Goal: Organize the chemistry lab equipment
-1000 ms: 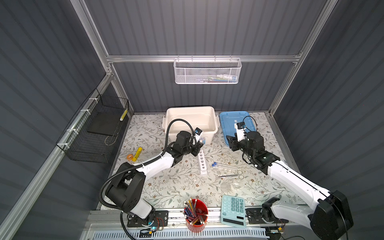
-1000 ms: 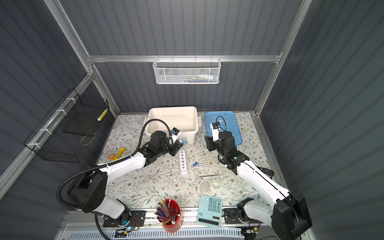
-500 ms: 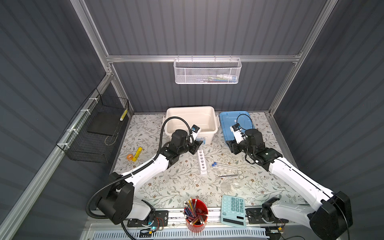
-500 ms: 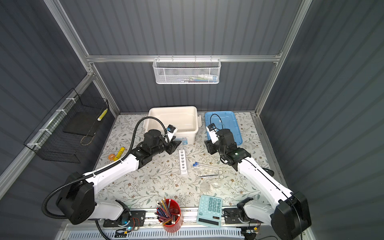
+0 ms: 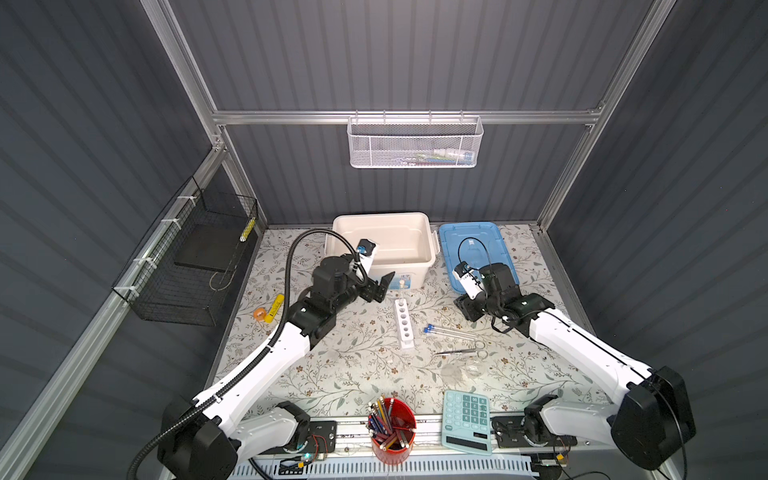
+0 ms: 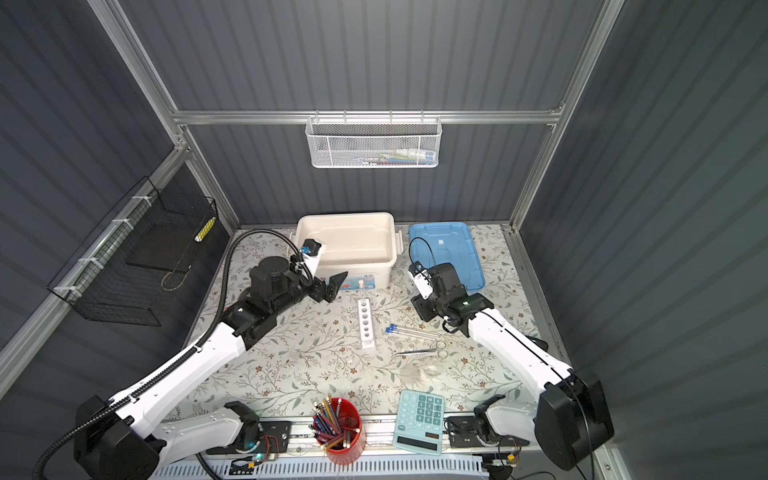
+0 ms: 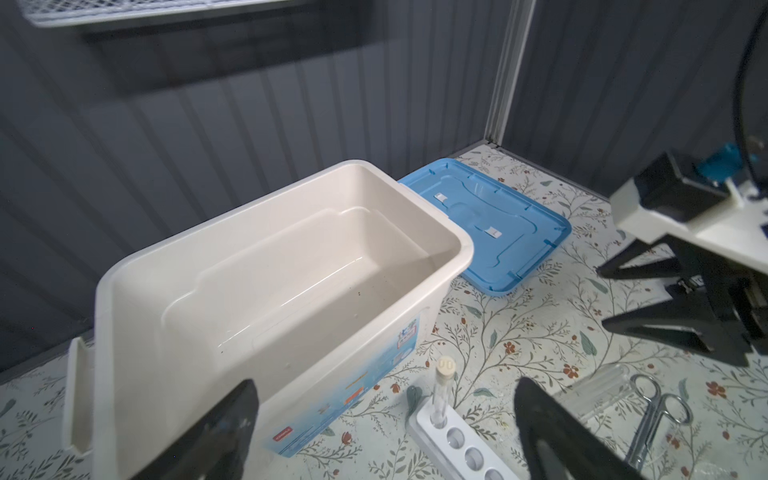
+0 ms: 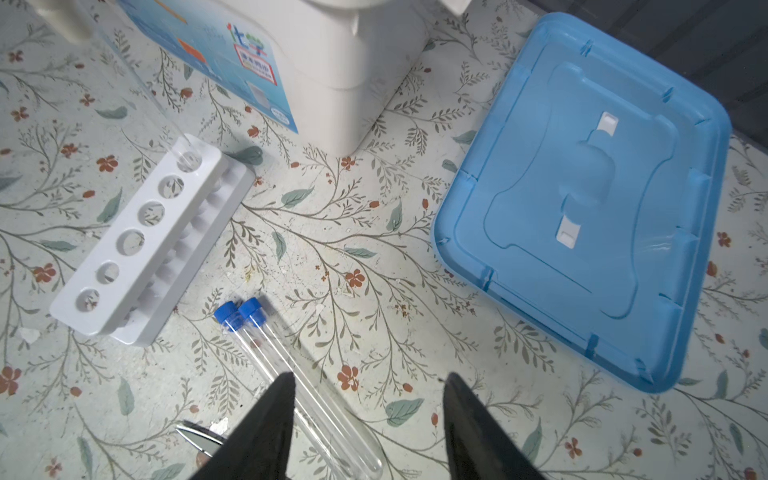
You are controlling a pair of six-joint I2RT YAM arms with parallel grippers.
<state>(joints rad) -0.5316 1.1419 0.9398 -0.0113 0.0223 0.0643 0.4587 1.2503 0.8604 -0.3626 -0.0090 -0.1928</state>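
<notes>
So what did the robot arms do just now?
The left gripper opened and let go of the white-capped tube, which stands in the end hole of the rack. Then it pulled back to the left. The right gripper, open and empty, came a little nearer the two blue-capped tubes. Those tubes, the scissors, bin and lid stayed put.

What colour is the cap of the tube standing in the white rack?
The cap is cream, clearest in the left wrist view.
</notes>
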